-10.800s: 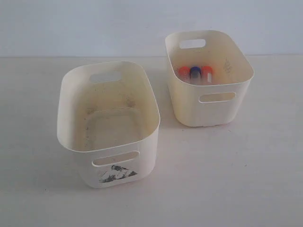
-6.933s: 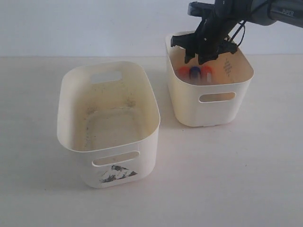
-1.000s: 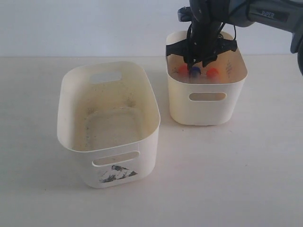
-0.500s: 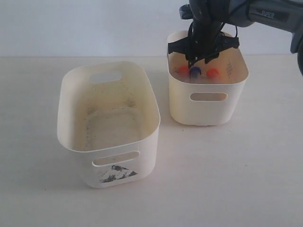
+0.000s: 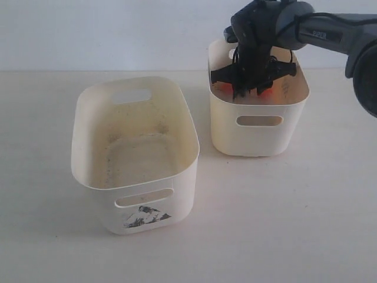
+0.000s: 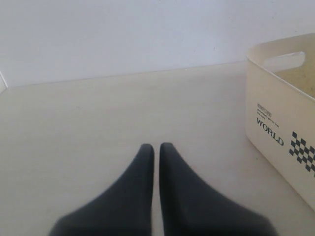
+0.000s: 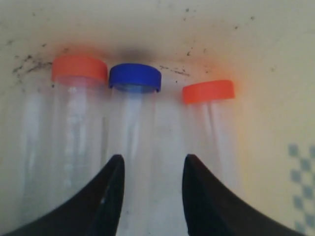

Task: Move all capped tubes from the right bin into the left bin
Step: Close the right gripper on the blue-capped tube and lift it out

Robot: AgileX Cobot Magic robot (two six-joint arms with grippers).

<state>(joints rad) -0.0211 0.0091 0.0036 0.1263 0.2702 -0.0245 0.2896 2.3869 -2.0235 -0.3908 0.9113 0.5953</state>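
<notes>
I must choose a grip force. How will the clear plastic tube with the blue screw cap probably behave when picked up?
The clear plastic tube with the blue screw cap looks empty, so it is probably light. Its smooth round wall may slip or roll in the right gripper. It lies close beside an orange-capped clear tube, which may get nudged.

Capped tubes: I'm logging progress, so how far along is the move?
Done: nothing; the left bin holds no tubes. In hand: the right tool straddles the blue-capped tube in the right bin, grip unclear. Left: that one plus both orange-capped tubes.
</notes>
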